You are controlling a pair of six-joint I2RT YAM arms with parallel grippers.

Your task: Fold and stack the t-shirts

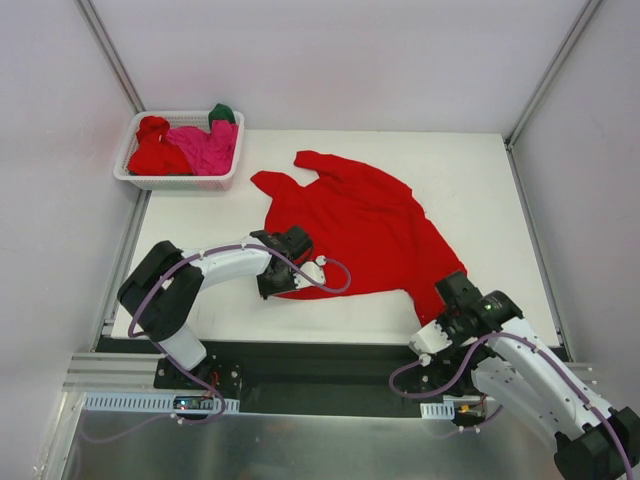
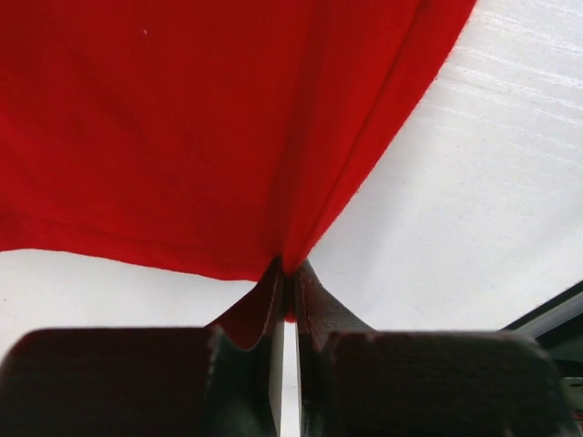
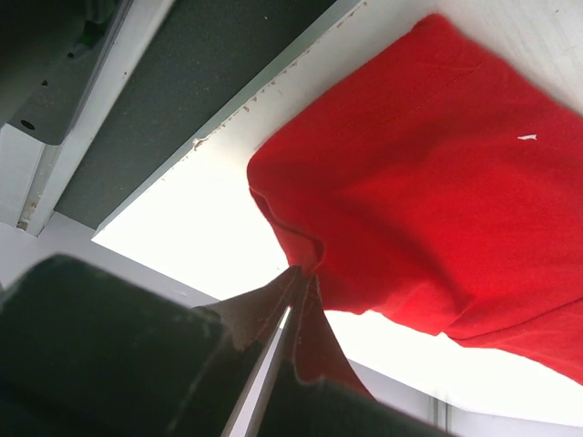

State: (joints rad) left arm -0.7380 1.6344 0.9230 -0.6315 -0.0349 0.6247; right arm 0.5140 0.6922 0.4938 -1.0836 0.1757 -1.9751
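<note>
A bright red t-shirt (image 1: 360,225) lies spread and rumpled on the white table (image 1: 480,180), collar end toward the back right. My left gripper (image 1: 278,287) is shut on its near left hem; the wrist view shows the red cloth (image 2: 182,137) pinched at the fingertips of that gripper (image 2: 290,271). My right gripper (image 1: 440,300) is shut on the near right corner, where a fold of the shirt (image 3: 437,200) is clamped between the tips of the gripper (image 3: 305,270). More t-shirts, red (image 1: 155,152), magenta-pink (image 1: 205,148) and dark green (image 1: 222,113), sit bunched in the basket.
The white lattice basket (image 1: 180,181) stands at the table's back left corner. A dark strip and metal rail (image 1: 320,365) run along the near edge by the arm bases. Frame posts (image 1: 110,55) rise at both back corners.
</note>
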